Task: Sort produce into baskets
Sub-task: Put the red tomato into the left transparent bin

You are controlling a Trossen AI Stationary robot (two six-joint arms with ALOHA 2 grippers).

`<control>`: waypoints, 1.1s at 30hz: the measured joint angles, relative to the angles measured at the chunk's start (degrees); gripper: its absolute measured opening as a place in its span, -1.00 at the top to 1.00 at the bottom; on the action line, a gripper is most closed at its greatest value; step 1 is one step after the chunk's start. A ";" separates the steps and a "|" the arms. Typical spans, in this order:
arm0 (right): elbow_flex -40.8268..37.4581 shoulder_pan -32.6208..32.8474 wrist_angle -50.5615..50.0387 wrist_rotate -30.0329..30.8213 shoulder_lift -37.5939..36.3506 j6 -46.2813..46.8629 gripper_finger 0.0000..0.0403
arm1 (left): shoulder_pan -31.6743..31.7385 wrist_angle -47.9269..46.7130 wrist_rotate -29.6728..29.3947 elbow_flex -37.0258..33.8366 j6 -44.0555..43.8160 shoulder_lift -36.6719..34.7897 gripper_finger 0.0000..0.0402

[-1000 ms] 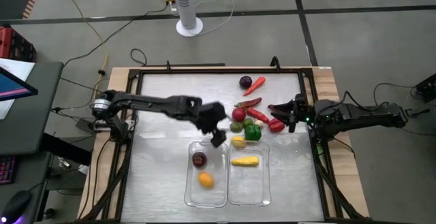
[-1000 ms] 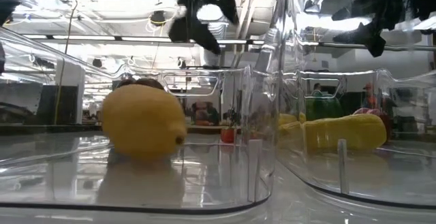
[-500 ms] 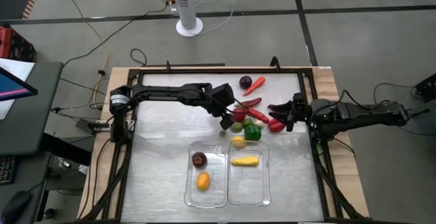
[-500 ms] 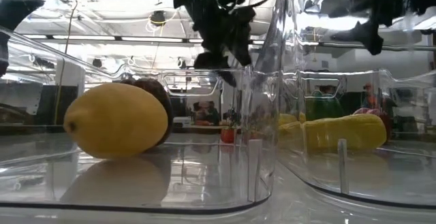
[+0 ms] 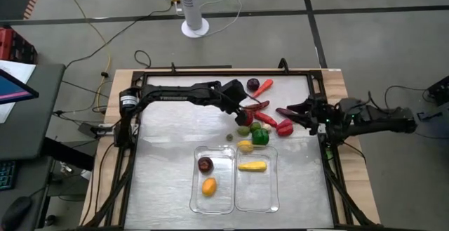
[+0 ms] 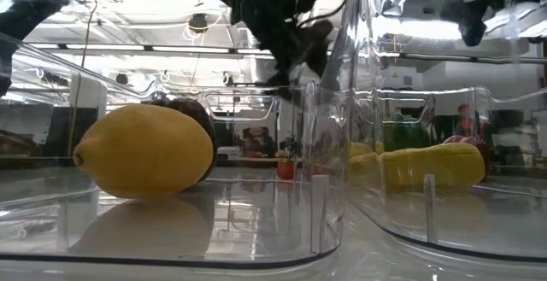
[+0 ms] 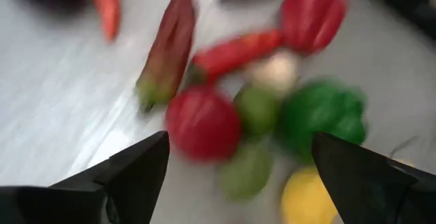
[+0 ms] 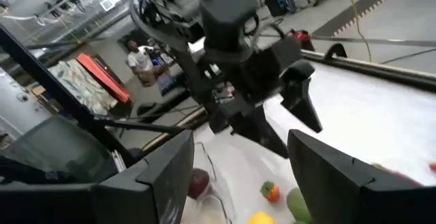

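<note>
the left gripper [image 5: 242, 109] is hovering, jaws wide and empty, over the produce pile [image 5: 258, 124] just beyond the two baskets [image 5: 235, 178]. the right gripper [image 5: 293, 110] is waiting at the pile's right, jaws wide. a lemon [image 5: 209, 186] and purple fruit [image 5: 205, 164] are lying in the left basket, corn [image 5: 252, 166] in the right.

High view straight down; low view level, inside tub [image 6: 333, 187]; left wrist close over produce, right wrist sideways across the table.

From up top I see a grey concrete floor [image 5: 365, 48] with dark seams, a white pedestal fan base [image 5: 194, 26] behind my table [image 5: 161, 182], and yellow and black cables [image 5: 105, 48] trailing across it. A desk with a monitor [image 5: 14, 83] sits at the left. At table height, ceiling strip lights [image 6: 128, 26] glow over a cluttered workshop.
</note>
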 joint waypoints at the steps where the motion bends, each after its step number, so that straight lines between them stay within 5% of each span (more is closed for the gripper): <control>1: -0.55 -0.01 -0.23 -0.36 -0.88 0.62 -0.32 | -0.18 0.40 0.19 0.01 -0.01 0.16 -0.67; 12: -0.68 0.30 -1.85 -1.34 -1.70 4.25 -0.32 | -0.45 1.51 -1.45 4.89 1.12 8.02 -0.55; 19: -0.73 0.83 -2.36 -0.58 0.46 5.04 -0.32 | -0.23 -12.61 -3.04 15.86 10.19 14.41 -0.55; 33: -0.74 0.59 -2.30 1.10 1.11 4.60 -0.32 | 0.50 -18.78 -7.28 15.33 20.68 15.80 -0.44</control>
